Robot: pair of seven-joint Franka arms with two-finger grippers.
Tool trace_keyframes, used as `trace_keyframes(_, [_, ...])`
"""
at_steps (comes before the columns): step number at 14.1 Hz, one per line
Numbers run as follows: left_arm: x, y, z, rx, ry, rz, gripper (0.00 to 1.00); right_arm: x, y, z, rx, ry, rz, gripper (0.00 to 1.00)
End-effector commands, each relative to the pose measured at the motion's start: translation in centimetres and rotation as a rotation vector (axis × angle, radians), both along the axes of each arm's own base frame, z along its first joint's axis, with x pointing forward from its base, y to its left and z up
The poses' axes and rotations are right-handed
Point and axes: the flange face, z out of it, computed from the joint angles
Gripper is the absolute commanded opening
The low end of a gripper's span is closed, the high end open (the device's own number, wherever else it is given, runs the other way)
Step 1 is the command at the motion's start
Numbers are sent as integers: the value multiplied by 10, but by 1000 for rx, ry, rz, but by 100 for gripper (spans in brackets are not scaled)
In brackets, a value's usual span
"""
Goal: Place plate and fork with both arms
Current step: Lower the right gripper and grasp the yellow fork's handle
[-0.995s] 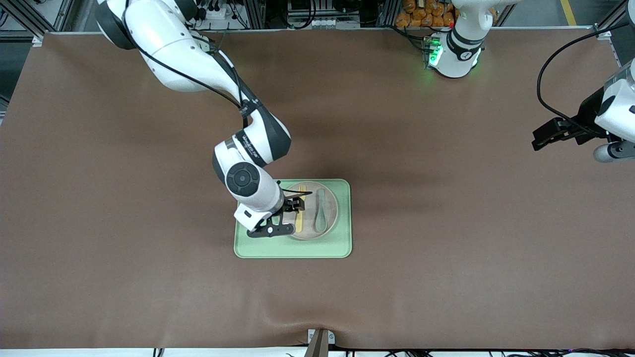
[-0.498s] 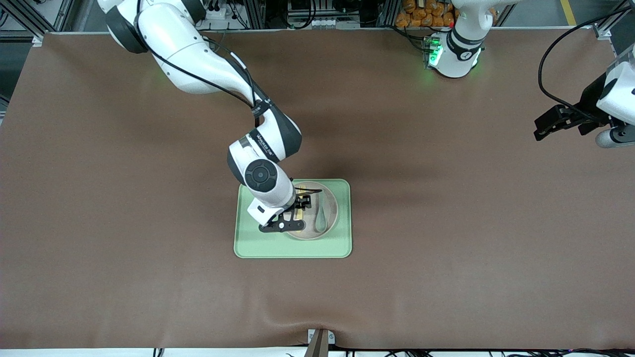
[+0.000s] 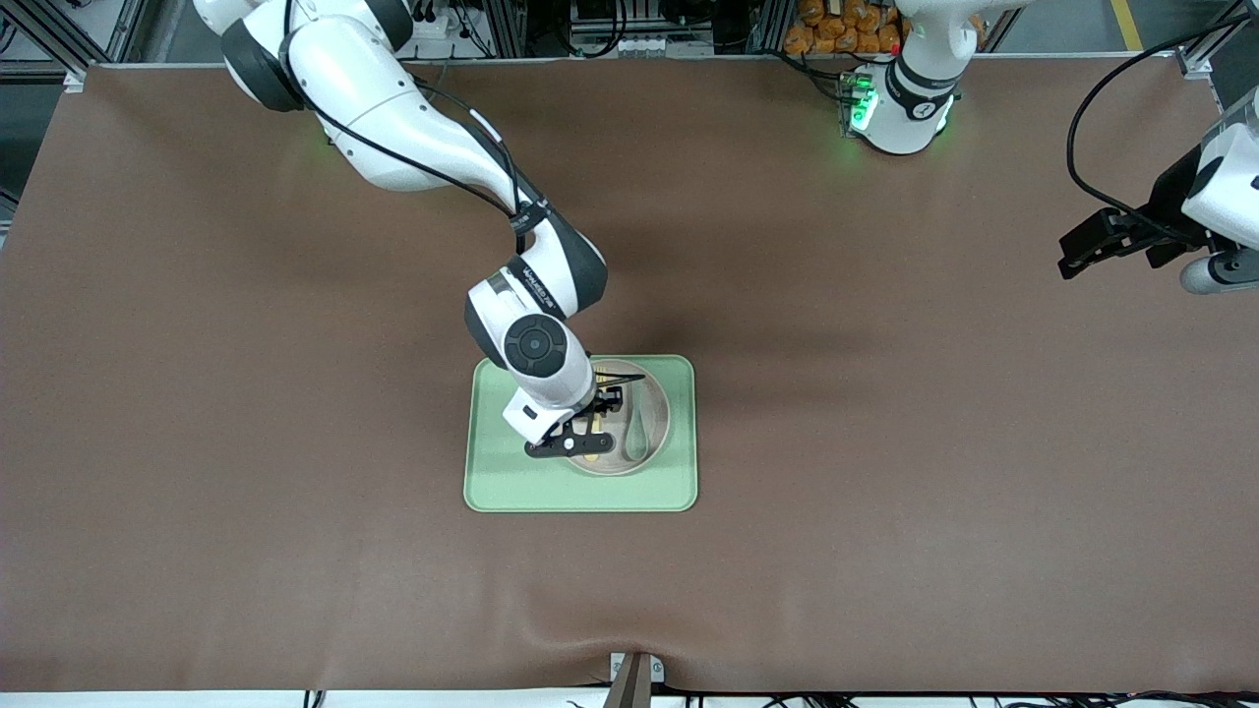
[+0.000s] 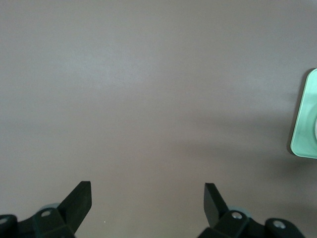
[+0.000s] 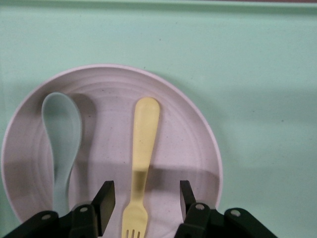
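A brown table (image 3: 885, 442) carries one light green tray (image 3: 492, 482), lying near its middle.

- The arms (image 3: 413, 138) are white, rounded, with dark joint bands and black cables.
- A base (image 3: 900, 108) glows green.
- Black grippers, right gripper (image 5: 143, 206) fingers wedge-shaped; silver screws, apparently.

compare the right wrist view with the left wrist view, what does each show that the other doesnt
Only the right wrist view shows the fork and the grey-green spoon lying side by side on the plate, with the open right gripper straddling the fork.

Only the left wrist view shows bare brown table under the open left gripper.

Both show some of the green tray.
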Motion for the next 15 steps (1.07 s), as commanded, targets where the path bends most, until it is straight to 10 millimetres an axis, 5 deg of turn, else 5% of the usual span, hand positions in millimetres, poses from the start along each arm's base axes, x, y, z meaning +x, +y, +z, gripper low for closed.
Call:
trace_keyframes(1, [-7,3,4,7,-7,-11,100,-1,11,-5,-11,-19,-9,60])
trace_keyframes(9, [-6,3,1,6,-1,-12,100,-6,18,-21,-8,-27,-9,54])
trace_keyframes(12, [-6,3,1,6,0,-12,100,-7,16,-25,-21,-28,0,44])
trace_keyframes(15, [-7,3,0,6,2,-12,100,-7,17,-26,-23,-24,-2,2])
